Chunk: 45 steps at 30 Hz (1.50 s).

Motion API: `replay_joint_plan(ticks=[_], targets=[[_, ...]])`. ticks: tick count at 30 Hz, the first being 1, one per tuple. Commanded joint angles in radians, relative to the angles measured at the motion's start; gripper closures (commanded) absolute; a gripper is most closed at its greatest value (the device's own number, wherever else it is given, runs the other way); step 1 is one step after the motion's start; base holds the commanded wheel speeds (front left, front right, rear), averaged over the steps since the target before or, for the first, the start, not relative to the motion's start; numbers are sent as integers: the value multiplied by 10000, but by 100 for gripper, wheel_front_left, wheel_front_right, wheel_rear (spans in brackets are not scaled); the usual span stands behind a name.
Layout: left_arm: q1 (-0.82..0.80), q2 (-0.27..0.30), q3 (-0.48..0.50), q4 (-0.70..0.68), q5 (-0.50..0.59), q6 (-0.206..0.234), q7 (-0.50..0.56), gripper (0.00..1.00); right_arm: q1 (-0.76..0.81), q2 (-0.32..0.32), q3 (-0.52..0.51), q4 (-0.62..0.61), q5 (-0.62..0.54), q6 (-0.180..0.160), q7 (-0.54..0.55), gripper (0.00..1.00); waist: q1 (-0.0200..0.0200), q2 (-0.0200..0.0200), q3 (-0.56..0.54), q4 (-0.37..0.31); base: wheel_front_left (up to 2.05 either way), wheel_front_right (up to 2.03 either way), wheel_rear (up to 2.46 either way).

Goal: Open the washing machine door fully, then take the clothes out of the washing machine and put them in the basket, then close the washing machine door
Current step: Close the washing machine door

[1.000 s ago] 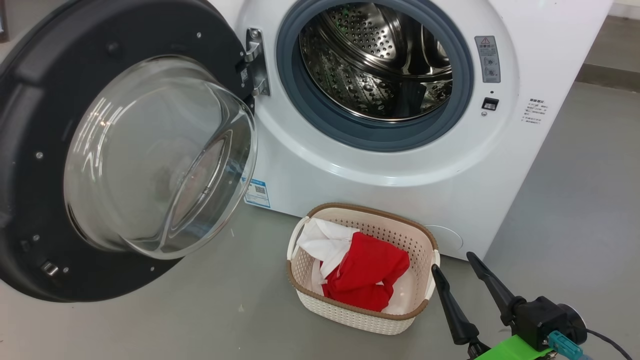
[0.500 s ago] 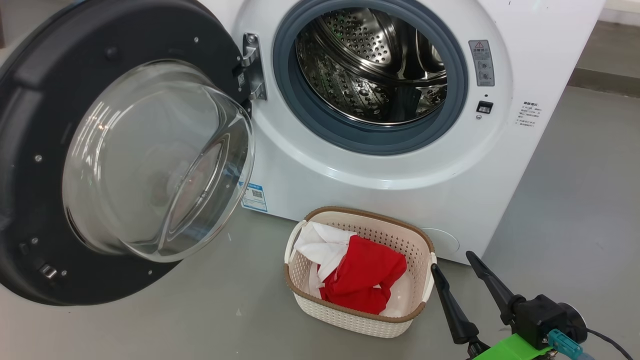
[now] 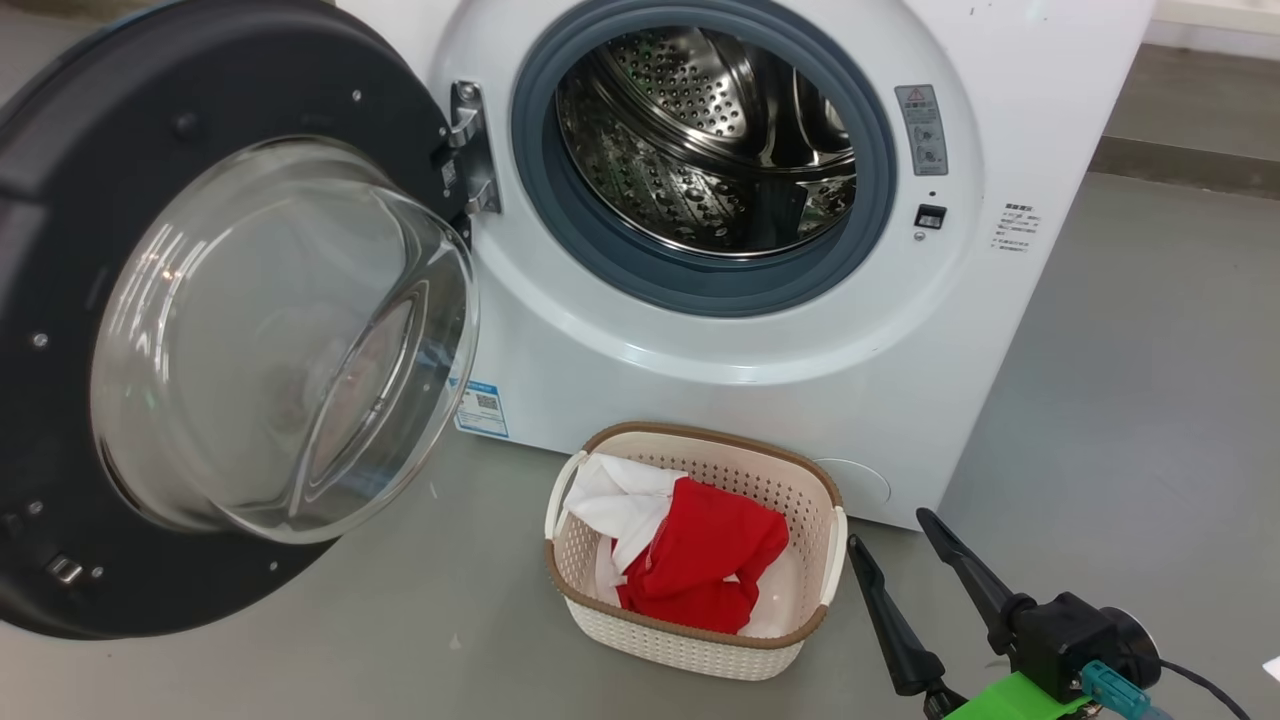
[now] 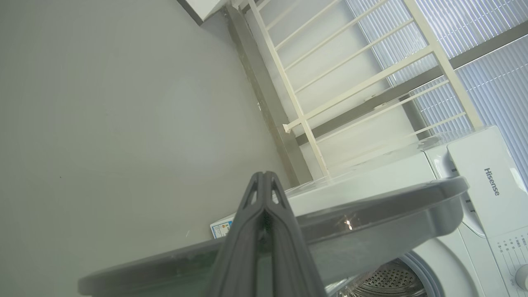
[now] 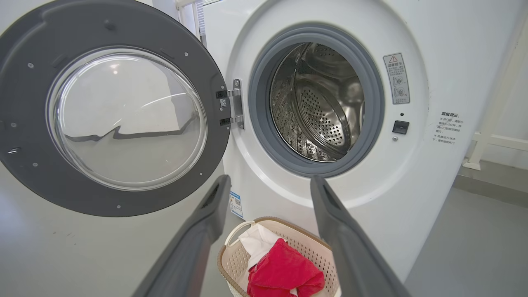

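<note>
From the head we saw the washing machine [image 3: 720, 360] with its door [image 3: 60, 420] swung wide, the clothes [image 3: 700, 565] lying in the basket [image 3: 690, 645] on the floor [image 3: 300, 650] before it, and our right gripper [image 3: 890, 528] spread and empty beside the basket. The left wrist showed our left gripper [image 4: 264, 179] clenched on nothing by the door's rim; the right wrist, the basket between spread fingers [image 5: 198, 231].

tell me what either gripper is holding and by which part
Nothing: the right gripper is open and empty, the left gripper shut on nothing.
</note>
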Motion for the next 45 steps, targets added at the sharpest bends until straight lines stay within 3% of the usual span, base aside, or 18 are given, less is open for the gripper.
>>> replay_joint_plan(ticks=[1,11,24,37,45], targets=[[-364,615,126,-144,123,-117,106,100,-113,-33,198,-280,-98,48,6,0,-1,0,-14,-67,0,0,0],[-473,523,17,445,-128,-749,631,100,-96,-33,142,-343,-143,48,28,0,-1,0,24,-204,0,0,0],[-110,-192,-210,311,-533,-1734,1402,100,-54,-33,137,-316,405,48,-8,0,-1,0,126,-3,0,0,0],[477,-1202,34,-985,-1426,-2045,2043,100,-187,-33,135,-262,445,48,-85,0,-1,0,400,14,0,0,0],[1286,-1914,225,-2796,-1991,-1796,2558,100,-241,-33,132,-214,426,48,-155,0,-1,0,501,44,0,0,0]])
